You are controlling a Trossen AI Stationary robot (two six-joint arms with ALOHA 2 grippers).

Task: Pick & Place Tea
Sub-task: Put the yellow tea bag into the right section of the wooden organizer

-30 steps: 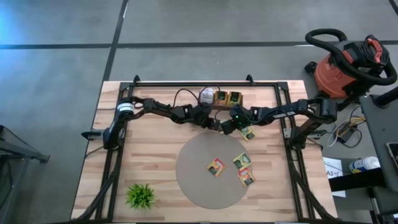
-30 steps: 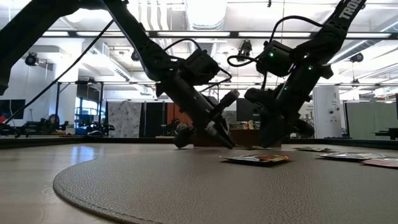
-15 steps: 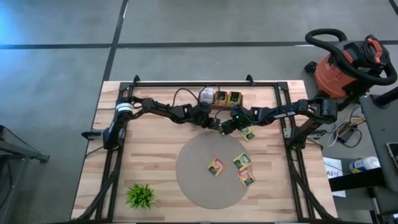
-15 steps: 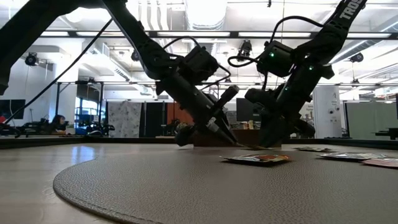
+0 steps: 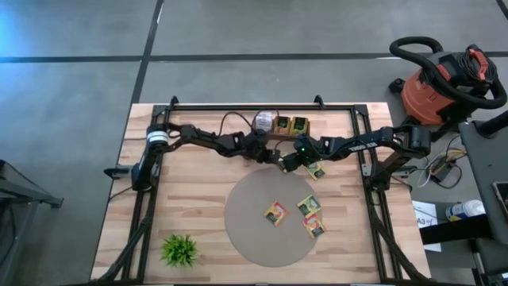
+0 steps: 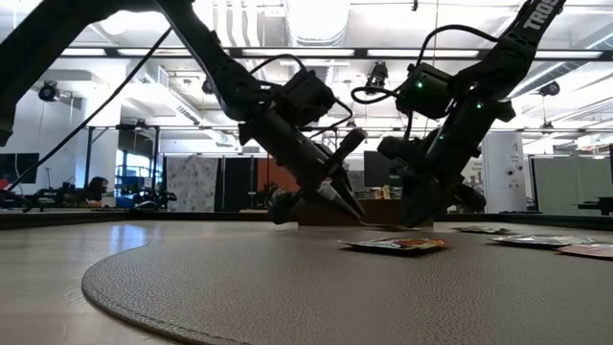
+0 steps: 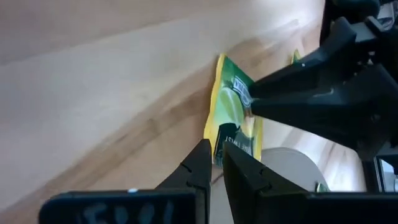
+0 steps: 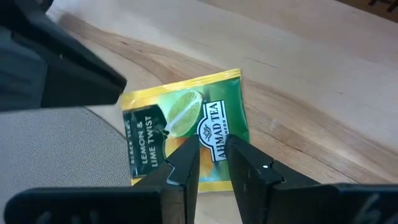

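Both my hands meet over one sachet

My right hand (image 8: 213, 158) pinches the tea sachet (image 8: 186, 134) lying flat by the mat's edge (image 8: 93, 118).

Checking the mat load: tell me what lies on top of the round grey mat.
Three flat square tea sachets lie on the round grey mat: one, another, and a reddish one. Whether the lemon-green sachet between both arms' fingers overlaps its edge is unclear.

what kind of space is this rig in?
Likely an industrial lab or workshop: bare concrete floor, shop vacuum beside the table, exposed ceiling pipes and open floor space behind.
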